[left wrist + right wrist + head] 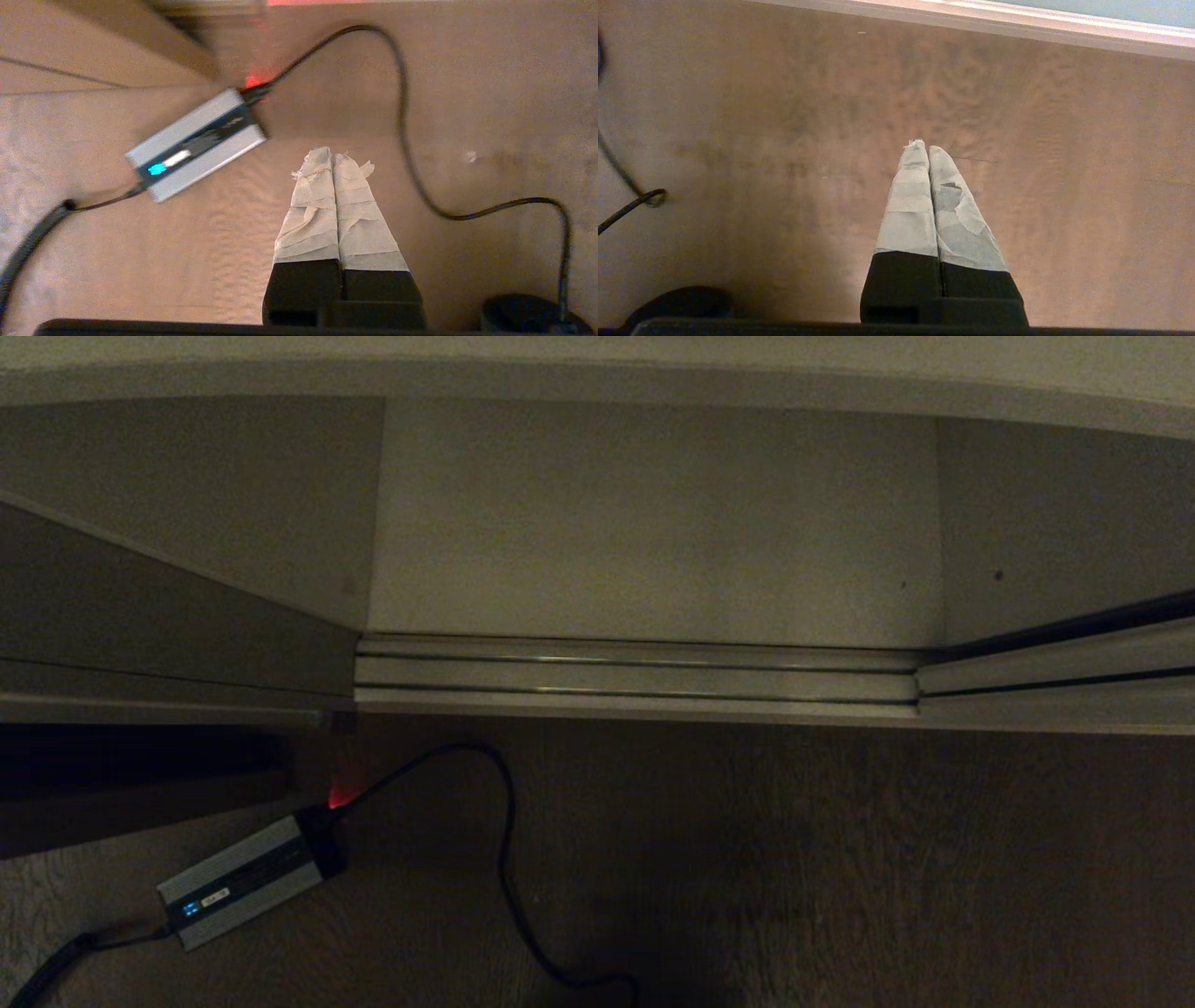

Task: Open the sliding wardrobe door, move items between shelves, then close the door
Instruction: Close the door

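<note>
My view points steeply down at the foot of the wardrobe. A pale grey-green panel (1064,523) with a light metal lower frame stands at the right and looks like a sliding wardrobe door. I cannot tell whether the brighter pale panel (653,523) in the middle is a door or an inside board. The items are out of view, and a pale shelf can be made out across the top of the head view. Neither arm shows in the head view. My left gripper (332,151) hangs shut and empty over the wooden floor, near the grey box. My right gripper (923,145) hangs shut and empty over bare floor.
A ribbed metal floor track (635,677) runs along the wardrobe's foot. A grey box (245,877) (196,144) with a blue light lies on the floor at the left. Its black cable (504,859) (406,154) loops across the floor. A dark board (140,803) stands at the left.
</note>
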{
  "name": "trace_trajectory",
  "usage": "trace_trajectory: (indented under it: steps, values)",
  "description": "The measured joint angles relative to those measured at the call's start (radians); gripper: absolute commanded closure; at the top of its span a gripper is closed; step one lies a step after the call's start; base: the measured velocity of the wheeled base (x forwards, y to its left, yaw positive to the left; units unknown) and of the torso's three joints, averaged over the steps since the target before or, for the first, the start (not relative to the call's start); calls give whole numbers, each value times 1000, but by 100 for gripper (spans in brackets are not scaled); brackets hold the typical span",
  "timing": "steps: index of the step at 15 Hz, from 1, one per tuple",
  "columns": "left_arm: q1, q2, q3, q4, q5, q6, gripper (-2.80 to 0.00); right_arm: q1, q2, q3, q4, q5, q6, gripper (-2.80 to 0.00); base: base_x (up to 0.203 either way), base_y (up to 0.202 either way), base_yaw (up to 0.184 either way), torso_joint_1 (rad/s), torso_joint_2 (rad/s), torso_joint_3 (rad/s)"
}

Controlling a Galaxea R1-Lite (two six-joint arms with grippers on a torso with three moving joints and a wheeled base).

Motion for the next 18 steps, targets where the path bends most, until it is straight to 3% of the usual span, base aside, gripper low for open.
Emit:
trace_trajectory:
  steps: [11, 15, 18]
  values:
    - [0, 0, 0, 0, 0, -4, 0, 0, 1, 0, 0, 0, 0, 0, 0, -193, 3, 2, 1, 3]
    - [0, -1, 0, -3, 14, -66, 0, 0, 1, 0, 0, 0, 0, 0, 0, -28, -1, 1, 0, 1]
    - [0, -1, 0, -3, 15, -68, 0, 0, 1, 0, 0, 0, 0, 0, 0, 0, 0, 0, 0, 0]
